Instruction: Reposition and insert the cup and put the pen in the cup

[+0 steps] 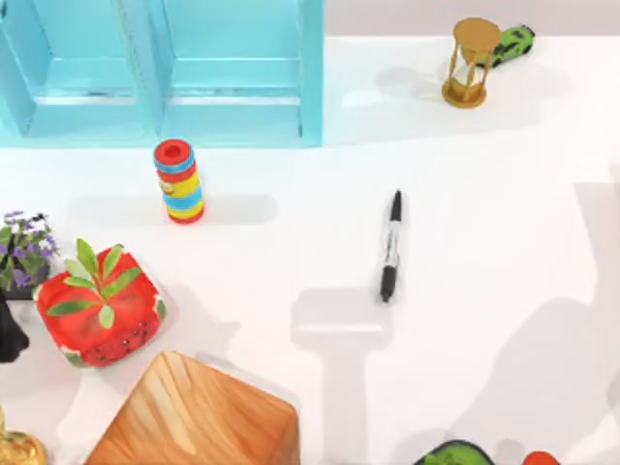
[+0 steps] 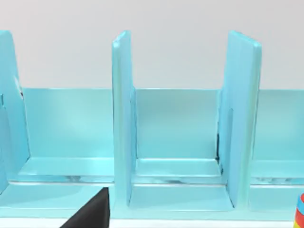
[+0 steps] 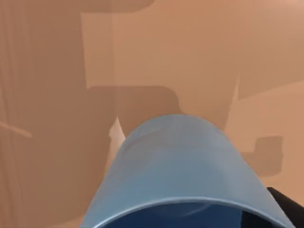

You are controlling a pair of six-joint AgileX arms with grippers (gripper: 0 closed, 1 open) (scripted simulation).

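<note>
1. Right gripper's finger (image 3: 285,204) shows as a dark edge beside the cup (image 3: 180,166), close under its wrist camera; whether it grips cannot be told.
2. Pen (image 1: 390,246) lies flat mid-table.

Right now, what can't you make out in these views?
- Right tool: the cup fills the right wrist view close up; whether it is gripped is unclear.
- Green object and red object: cut off by the top view's bottom edge.
- Pen: label text too small.

Left gripper (image 2: 90,213): matte black, angular edge, no markings.
</note>
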